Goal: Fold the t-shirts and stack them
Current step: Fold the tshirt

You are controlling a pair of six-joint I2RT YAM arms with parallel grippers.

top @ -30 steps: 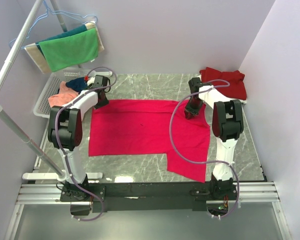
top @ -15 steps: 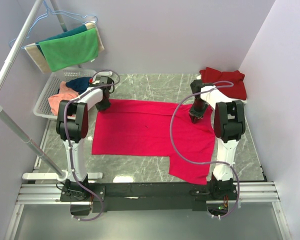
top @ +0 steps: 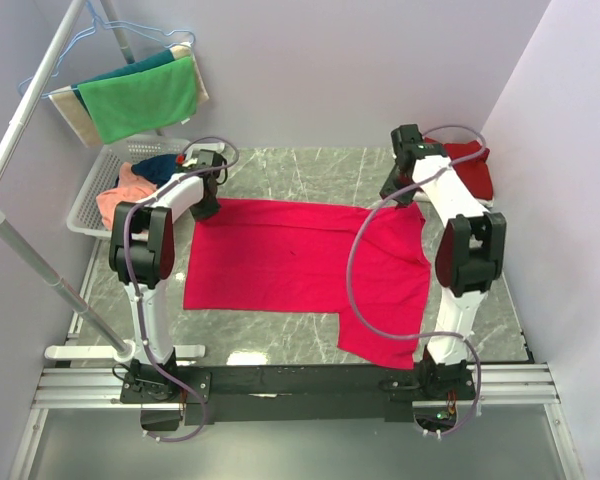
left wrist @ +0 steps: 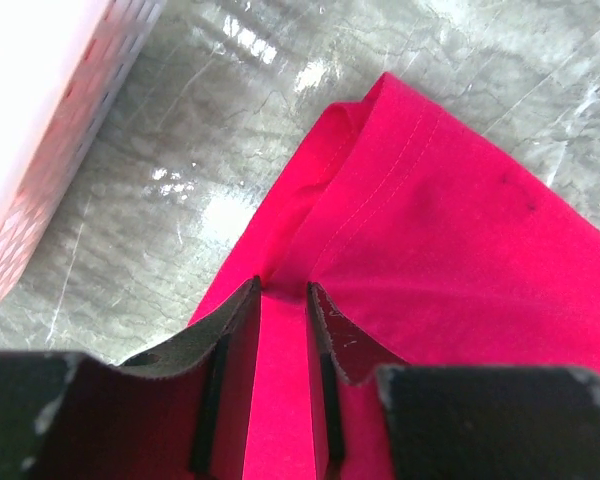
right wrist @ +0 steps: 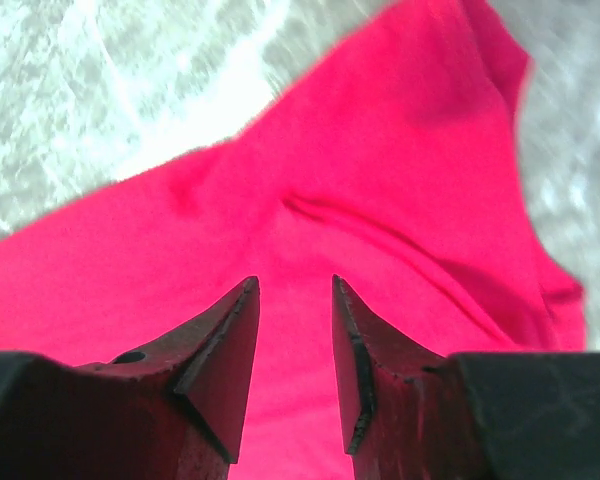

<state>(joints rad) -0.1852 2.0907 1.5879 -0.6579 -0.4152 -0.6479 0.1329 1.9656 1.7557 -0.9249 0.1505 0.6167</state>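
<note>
A bright pinkish-red t-shirt (top: 300, 265) lies spread flat on the marble table. My left gripper (top: 206, 206) sits at the shirt's far left corner. In the left wrist view its jaws (left wrist: 282, 290) stand narrowly apart with a fold of the red t-shirt (left wrist: 430, 200) pinched between them. My right gripper (top: 393, 192) hovers over the far right corner. Its fingers (right wrist: 295, 285) are open above the red t-shirt (right wrist: 380, 170) with nothing between them. A darker maroon t-shirt (top: 475, 165) lies at the back right.
A white basket (top: 85, 210) at the left holds a salmon-orange shirt (top: 120, 192) and a navy one (top: 160, 165). Green, teal and beige towels (top: 140, 95) hang on a rack (top: 30, 100) at the back left. The walls stand close at the back and right.
The right gripper has opened, let go of the shirt's far right part and moved up toward the back. The shirt shifted slightly to the right. The left gripper stays at the corner.
</note>
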